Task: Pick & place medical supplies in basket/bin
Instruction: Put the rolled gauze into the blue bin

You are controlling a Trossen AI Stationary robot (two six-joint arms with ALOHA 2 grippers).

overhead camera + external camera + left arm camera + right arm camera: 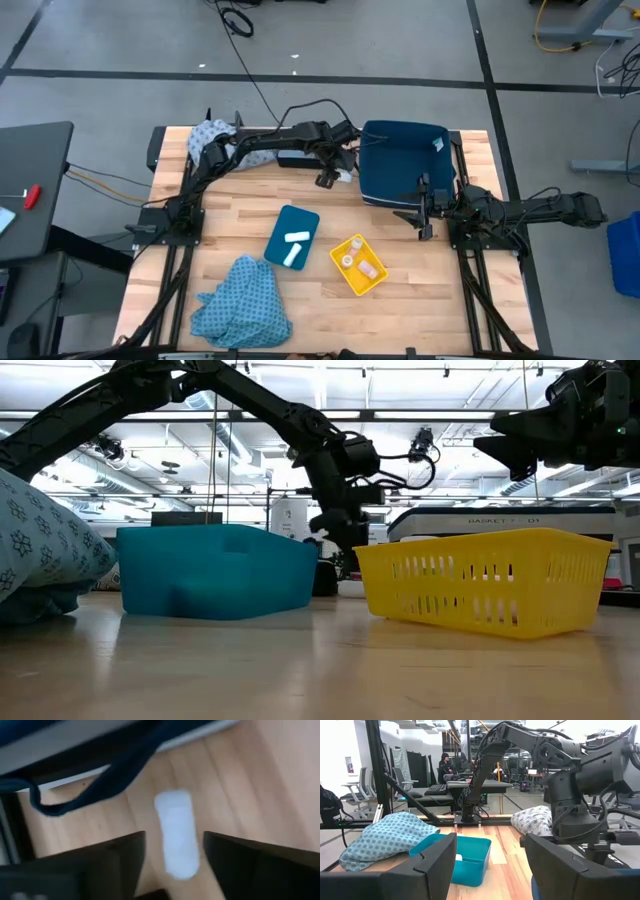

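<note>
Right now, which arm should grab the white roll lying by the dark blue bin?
Left. The left gripper hangs open directly over the white roll, fingers either side. The right gripper waits open at the near edge of the dark blue bin.

A light wooden desk (240, 215) stands on a grey floor (400, 40) marked with dark lines; ceiling strip lights (300, 415) glow overhead.

white roll (177, 832): blurred | yellow tray (358, 266) contents: too small
</note>
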